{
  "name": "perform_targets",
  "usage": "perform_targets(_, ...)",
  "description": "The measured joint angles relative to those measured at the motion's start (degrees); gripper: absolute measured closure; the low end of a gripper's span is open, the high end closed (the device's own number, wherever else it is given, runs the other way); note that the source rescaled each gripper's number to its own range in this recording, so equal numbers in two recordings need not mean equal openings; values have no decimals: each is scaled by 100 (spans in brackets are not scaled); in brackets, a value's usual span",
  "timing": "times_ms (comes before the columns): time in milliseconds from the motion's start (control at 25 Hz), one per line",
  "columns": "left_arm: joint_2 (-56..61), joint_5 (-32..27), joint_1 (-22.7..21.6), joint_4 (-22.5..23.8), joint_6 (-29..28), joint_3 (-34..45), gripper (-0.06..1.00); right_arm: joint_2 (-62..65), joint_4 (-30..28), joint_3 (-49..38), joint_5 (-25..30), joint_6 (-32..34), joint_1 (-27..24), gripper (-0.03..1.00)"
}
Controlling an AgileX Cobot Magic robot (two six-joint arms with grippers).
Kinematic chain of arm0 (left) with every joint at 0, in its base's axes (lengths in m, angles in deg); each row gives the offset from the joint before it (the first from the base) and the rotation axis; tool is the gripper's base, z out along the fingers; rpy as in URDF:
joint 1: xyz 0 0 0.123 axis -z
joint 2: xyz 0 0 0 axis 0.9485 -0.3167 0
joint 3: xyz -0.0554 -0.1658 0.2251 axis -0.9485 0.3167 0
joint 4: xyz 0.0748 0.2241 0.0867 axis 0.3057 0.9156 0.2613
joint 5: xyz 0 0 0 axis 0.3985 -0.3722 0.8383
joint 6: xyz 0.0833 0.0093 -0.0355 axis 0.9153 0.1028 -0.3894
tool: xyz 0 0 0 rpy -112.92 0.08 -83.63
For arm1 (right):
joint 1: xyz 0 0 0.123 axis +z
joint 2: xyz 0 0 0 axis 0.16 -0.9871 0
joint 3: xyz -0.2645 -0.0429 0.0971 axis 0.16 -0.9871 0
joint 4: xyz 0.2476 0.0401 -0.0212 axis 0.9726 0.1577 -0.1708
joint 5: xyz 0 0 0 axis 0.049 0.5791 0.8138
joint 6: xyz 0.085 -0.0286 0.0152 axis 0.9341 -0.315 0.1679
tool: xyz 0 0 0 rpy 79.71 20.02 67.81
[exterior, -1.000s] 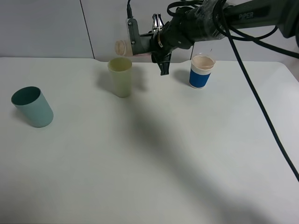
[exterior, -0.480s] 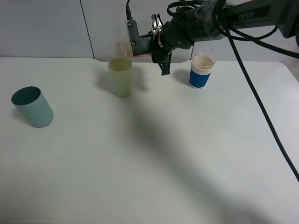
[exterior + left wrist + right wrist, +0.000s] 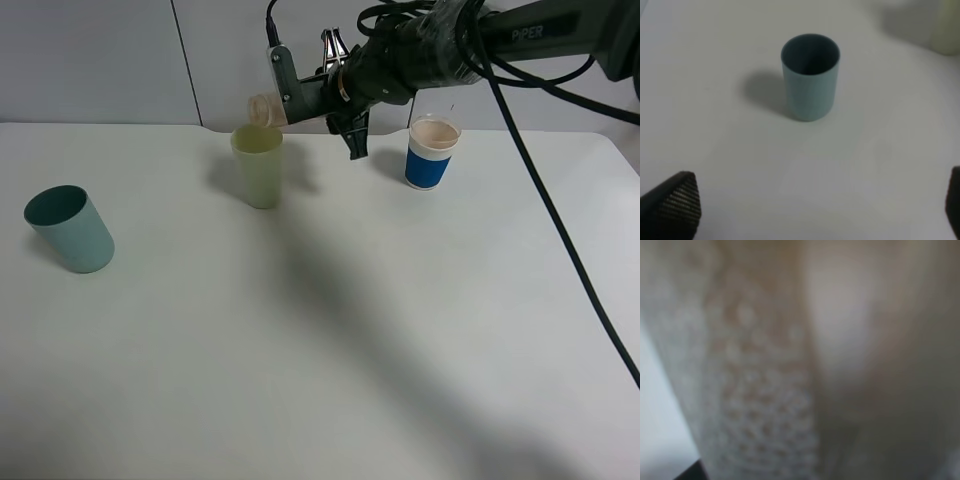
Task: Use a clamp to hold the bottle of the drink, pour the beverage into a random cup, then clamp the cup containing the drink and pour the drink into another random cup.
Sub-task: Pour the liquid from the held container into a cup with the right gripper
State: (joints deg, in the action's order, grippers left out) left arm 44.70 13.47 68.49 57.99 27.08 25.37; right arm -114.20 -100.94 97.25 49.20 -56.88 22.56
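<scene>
The right gripper (image 3: 292, 98) has its jaws closed on the bottle (image 3: 265, 108), tilted with its mouth just above the rim of the yellow-green cup (image 3: 258, 168) near the far edge of the tabletop (image 3: 350, 330). The left gripper (image 3: 815, 210) holds its jaws wide apart and empty near the teal cup (image 3: 810, 80), which has free tabletop all around.

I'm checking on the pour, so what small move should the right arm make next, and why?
Probably tip the bottle a little further. The right gripper holds it nearly on its side, with its mouth just above the rim of the yellow-green cup, and no stream of drink shows from here.
</scene>
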Motion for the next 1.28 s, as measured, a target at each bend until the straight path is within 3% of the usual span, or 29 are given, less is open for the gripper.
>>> perform_targets(880, 0, 0, 0, 0, 0, 0, -6, 220, -531, 0, 51, -13, 0, 93)
perform_targets(1280, 0, 0, 0, 0, 0, 0, -6, 220, -553, 0, 231, -421, 0, 93)
